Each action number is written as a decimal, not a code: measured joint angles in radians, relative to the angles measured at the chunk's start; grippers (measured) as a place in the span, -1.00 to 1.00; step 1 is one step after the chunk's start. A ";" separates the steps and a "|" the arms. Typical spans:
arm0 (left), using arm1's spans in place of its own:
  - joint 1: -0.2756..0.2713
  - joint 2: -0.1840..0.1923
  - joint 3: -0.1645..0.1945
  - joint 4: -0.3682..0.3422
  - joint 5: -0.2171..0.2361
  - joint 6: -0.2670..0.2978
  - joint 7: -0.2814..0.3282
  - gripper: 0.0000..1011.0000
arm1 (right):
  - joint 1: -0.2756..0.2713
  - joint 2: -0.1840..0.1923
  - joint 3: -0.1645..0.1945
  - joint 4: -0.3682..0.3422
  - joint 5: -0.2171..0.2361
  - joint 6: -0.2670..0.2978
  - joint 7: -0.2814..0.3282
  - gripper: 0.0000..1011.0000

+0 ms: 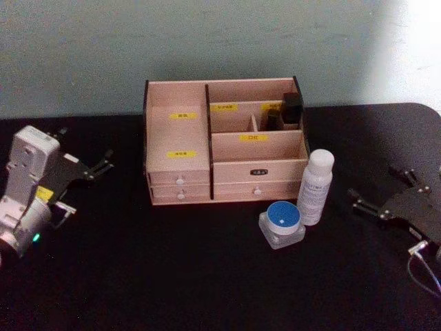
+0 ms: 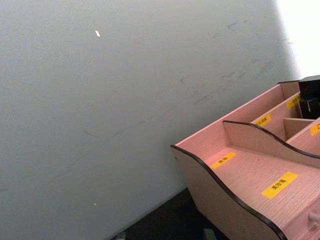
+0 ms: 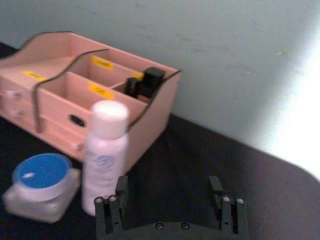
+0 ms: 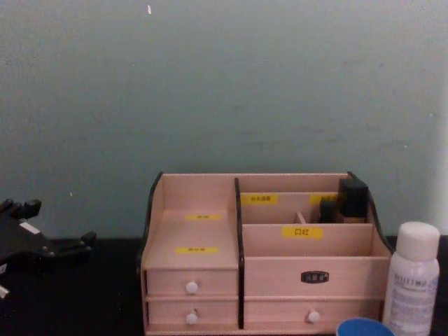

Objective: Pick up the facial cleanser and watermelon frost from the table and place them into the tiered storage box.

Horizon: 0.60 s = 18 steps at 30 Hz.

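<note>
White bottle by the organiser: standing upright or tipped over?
Upright. The white bottle stands cap-up on the table, in front of the tiered storage box, beside the blue-lidded jar.

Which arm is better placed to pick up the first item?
Right. The white bottle and blue-lidded jar stand before the right half of the tiered storage box, near the open right tool; the left tool sits past its other side.

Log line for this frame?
left gripper open | right gripper open | white bottle, blue-lidded jar on table by tiered storage box
</note>
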 joint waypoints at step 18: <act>0.000 0.000 0.000 0.000 0.000 0.000 0.000 0.98 | -0.046 -0.063 0.031 -0.049 0.153 0.071 0.140 0.98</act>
